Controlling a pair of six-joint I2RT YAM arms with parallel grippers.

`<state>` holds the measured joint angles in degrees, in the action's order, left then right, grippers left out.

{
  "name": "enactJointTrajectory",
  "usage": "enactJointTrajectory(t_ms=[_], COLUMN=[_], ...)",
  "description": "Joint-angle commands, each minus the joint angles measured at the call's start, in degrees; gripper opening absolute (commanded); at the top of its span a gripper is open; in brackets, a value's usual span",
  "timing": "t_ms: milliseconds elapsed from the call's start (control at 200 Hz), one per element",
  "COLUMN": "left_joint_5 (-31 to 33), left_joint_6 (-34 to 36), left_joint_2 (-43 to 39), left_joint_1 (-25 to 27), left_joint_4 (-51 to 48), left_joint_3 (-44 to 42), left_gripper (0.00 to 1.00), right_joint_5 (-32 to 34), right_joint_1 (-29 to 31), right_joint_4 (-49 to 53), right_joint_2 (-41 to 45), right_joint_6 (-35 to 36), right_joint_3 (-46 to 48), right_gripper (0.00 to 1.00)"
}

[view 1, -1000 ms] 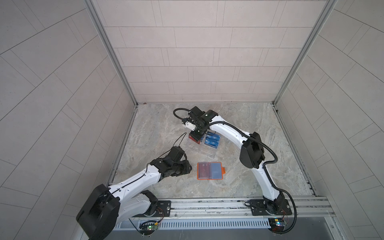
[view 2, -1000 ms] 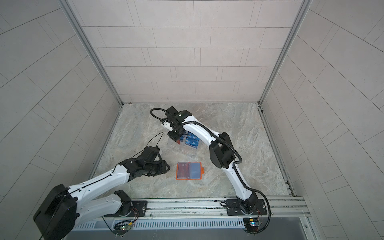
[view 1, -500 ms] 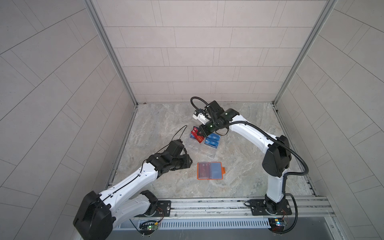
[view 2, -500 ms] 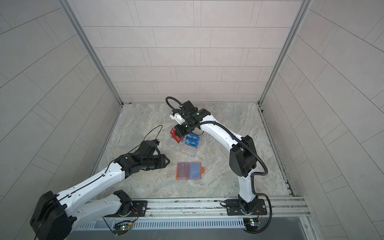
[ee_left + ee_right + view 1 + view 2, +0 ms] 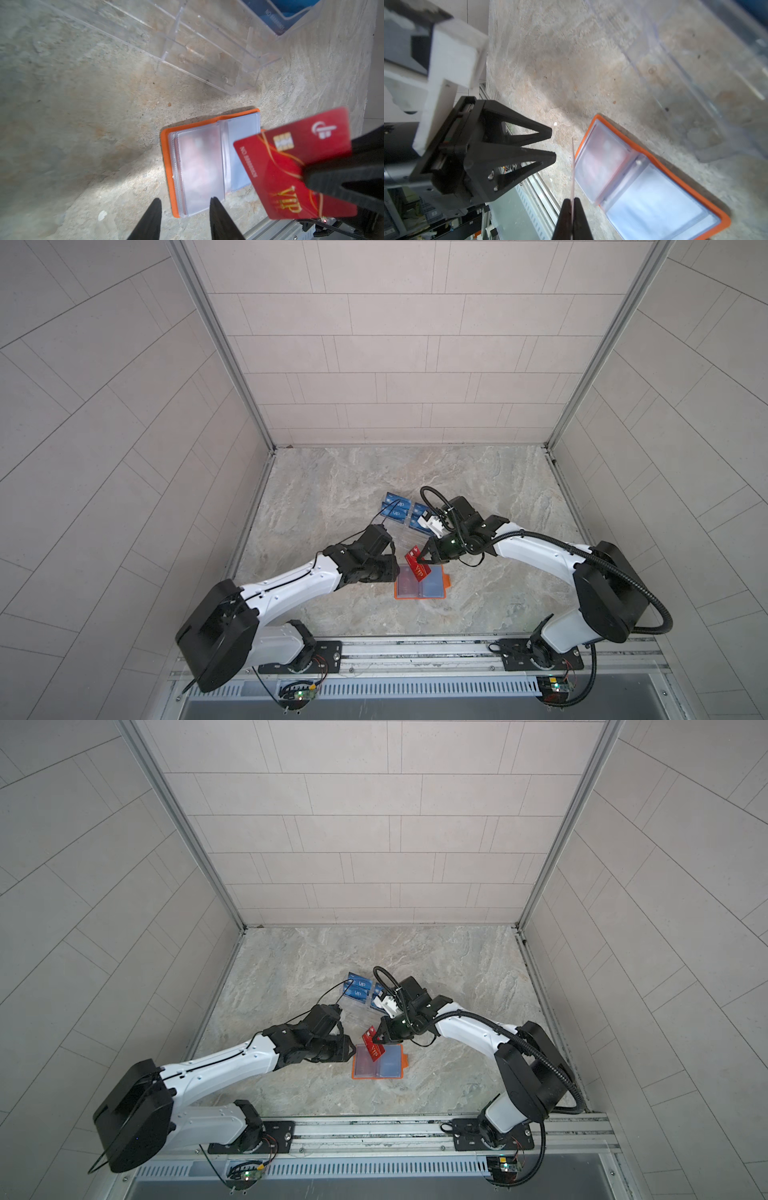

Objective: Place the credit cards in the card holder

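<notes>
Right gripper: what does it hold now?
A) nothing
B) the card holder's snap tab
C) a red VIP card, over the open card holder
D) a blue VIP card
C: the right gripper is shut on a red VIP card, gold lettering showing, which hangs above the open card holder.

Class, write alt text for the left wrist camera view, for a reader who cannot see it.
A red VIP card, pinched in the right claw, hangs near an open orange card holder with clear sleeves lying on a marbled table. The left claw, tips apart, points at the holder's edge; a clear acrylic rack sits beyond.
</notes>
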<state>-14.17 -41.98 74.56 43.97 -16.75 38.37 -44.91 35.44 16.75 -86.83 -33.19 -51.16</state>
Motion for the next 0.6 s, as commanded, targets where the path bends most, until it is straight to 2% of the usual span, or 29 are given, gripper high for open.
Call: enactJointTrajectory(t_ms=[0, 290, 596], left_joint_5=[-1.4, -2.4, -3.2], left_joint_6=[-1.1, -2.6, -3.3], left_joint_2=[2.9, 8.2, 11.3], left_joint_1=[0.5, 1.6, 1.6], left_joint_4=[5.7, 11.8, 14.2], left_joint_3=[2.1, 2.1, -0.2], left_gripper=[0.41, 0.37, 0.36], right_joint_5=[-1.3, -1.4, -1.1], right_joint_1=[-0.2, -1.6, -1.9], right_joint_4=[-5.1, -8.7, -9.5], right_joint_2=[1.5, 2.5, 2.3], right_joint_6=[-4.3, -8.2, -9.2], right_joint_3=[3.1, 11.2, 12.9], right_gripper=[0.00, 0.00, 0.00])
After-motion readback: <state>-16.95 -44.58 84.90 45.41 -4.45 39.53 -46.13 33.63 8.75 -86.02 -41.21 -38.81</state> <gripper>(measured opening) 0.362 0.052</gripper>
